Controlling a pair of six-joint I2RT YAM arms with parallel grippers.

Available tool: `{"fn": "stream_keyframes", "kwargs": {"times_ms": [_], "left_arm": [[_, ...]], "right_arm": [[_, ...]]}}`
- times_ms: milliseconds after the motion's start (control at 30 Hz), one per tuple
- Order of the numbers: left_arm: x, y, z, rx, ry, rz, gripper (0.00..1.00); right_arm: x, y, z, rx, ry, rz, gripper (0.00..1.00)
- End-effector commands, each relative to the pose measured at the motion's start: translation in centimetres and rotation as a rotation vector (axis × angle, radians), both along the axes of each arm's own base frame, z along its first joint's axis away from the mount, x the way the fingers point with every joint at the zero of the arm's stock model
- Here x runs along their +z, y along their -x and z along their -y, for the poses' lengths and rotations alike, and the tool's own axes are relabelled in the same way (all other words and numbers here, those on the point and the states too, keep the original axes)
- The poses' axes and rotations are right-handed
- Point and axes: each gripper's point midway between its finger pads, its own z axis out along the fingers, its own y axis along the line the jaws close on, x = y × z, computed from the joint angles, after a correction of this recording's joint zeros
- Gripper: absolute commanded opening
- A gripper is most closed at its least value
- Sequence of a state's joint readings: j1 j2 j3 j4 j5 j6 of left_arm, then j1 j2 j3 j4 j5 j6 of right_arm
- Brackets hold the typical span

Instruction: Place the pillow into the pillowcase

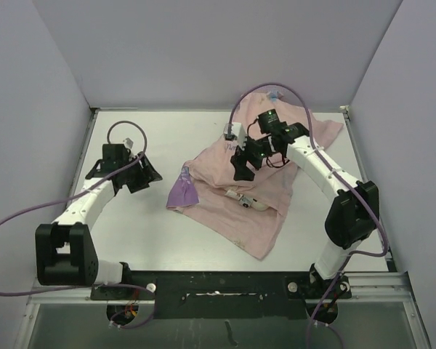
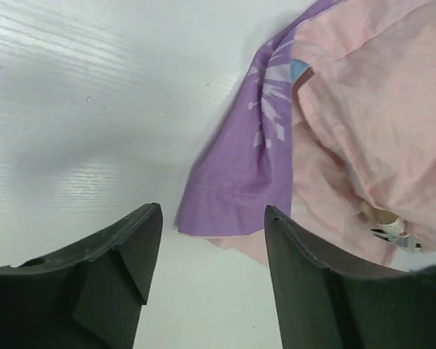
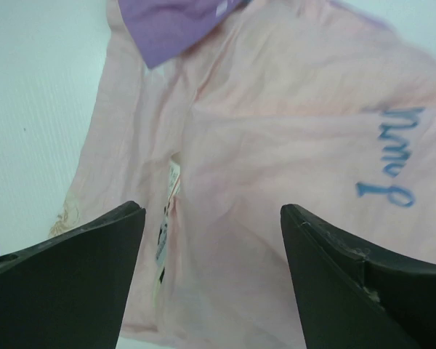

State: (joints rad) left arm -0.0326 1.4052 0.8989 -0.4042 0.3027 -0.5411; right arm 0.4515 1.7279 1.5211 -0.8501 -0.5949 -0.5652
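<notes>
The plump cream pillow (image 1: 248, 203) lay mostly covered by the thin pink fabric pillowcase (image 1: 261, 225), one end exposed. The left gripper (image 2: 212, 218) beside it and the right gripper (image 3: 212, 211) above it gaped empty.

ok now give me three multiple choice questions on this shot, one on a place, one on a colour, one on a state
1. Where is the left end effector?
A) over bare table, beside the pillowcase
B) over the pillowcase's middle
C) against the far wall

2. What colour is the pillowcase's turned-over corner?
A) green
B) purple
C) yellow

3. How is the right end effector?
A) shut on the pillowcase
B) out of view
C) open above the pillowcase

Answers:
1 A, the top view shows it left of the pillowcase.
2 B, purple with white marks in the left wrist view.
3 C, its jaws stand apart with nothing between.
</notes>
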Motion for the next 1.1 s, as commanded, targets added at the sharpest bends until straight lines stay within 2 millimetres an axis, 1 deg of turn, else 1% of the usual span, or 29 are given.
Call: {"fn": "stream_keyframes", "kwargs": {"times_ms": [0, 33, 67, 100, 167, 233, 267, 367, 433, 533, 600, 633, 733, 767, 833, 867, 900, 967, 1000, 1033, 1067], "left_arm": [[8.4, -0.9, -0.2, 0.058, 0.038, 0.313, 0.65], [9.3, -0.7, 0.4, 0.064, 0.095, 0.368, 0.73], [9.9, -0.5, 1.2, 0.068, 0.165, 0.424, 0.77], [10.3, -0.2, 1.9, 0.078, 0.249, 0.462, 0.78], [10.4, 0.1, 3.0, 0.125, 0.419, 0.487, 0.75], [9.0, 0.6, 4.4, 0.157, 0.546, 0.406, 0.67], [8.2, 0.9, 5.3, 0.160, 0.576, 0.356, 0.65], [6.2, 1.6, 8.3, 0.162, 0.547, 0.277, 0.64], [4.8, 2.0, 10.0, 0.182, 0.522, 0.234, 0.64], [2.8, 2.6, 12.0, 0.202, 0.502, 0.173, 0.64], [1.7, 2.7, 12.7, 0.219, 0.490, 0.145, 0.64], [1.4, 2.6, 12.8, 0.235, 0.480, 0.140, 0.64], [0.8, 2.6, 13.6, 0.256, 0.449, 0.125, 0.64], [0.7, 2.6, 13.9, 0.263, 0.441, 0.119, 0.64], [0.6, 2.5, 14.5, 0.278, 0.440, 0.108, 0.65], [0.6, 2.5, 15.0, 0.278, 0.444, 0.107, 0.65], [0.7, 2.5, 15.5, 0.276, 0.453, 0.108, 0.64], [0.7, 2.4, 16.4, 0.276, 0.459, 0.100, 0.64], [0.5, 2.4, 16.8, 0.277, 0.459, 0.096, 0.60], [0.5, 2.4, 17.2, 0.281, 0.466, 0.088, 0.58], [0.1, 2.3, 17.6, 0.288, 0.468, 0.072, 0.54]], "right_arm": [[6.5, -0.5, -2.6, 0.131, -0.160, 0.129, 0.83], [6.7, -0.9, -3.0, 0.140, -0.154, 0.153, 0.86], [6.4, -1.2, -3.3, 0.153, -0.142, 0.170, 0.89], [5.9, -1.4, -3.6, 0.164, -0.121, 0.185, 0.90], [4.3, -1.5, -4.2, 0.179, -0.055, 0.209, 0.91], [2.2, -1.7, -4.4, 0.187, 0.041, 0.254, 0.92], [1.0, -1.7, -4.5, 0.189, 0.094, 0.278, 0.92], [-2.2, -2.9, -3.5, 0.110, 0.229, 0.337, 0.96], [-3.4, -3.7, -2.9, 0.035, 0.270, 0.351, 0.96], [-5.0, -4.8, -1.8, -0.079, 0.325, 0.386, 0.96], [-6.2, -5.0, -1.4, -0.116, 0.354, 0.403, 0.96], [-7.2, -5.1, -1.1, -0.129, 0.372, 0.414, 0.96], [-9.0, -5.8, -0.1, -0.187, 0.434, 0.445, 0.94], [-9.4, -6.2, 0.2, -0.208, 0.446, 0.449, 0.91], [-9.5, -6.7, 0.4, -0.233, 0.452, 0.462, 0.76], [-9.3, -6.9, 0.3, -0.239, 0.440, 0.468, 0.65], [-8.9, -7.1, 0.1, -0.241, 0.427, 0.476, 0.52], [-7.6, -7.7, -0.4, -0.254, 0.390, 0.489, 0.21], [-6.8, -8.0, -0.5, -0.270, 0.360, 0.480, 0.10], [-5.9, -8.2, -0.8, -0.274, 0.327, 0.467, 0.05], [-5.1, -8.2, -1.2, -0.292, 0.280, 0.428, 0.03]]}}
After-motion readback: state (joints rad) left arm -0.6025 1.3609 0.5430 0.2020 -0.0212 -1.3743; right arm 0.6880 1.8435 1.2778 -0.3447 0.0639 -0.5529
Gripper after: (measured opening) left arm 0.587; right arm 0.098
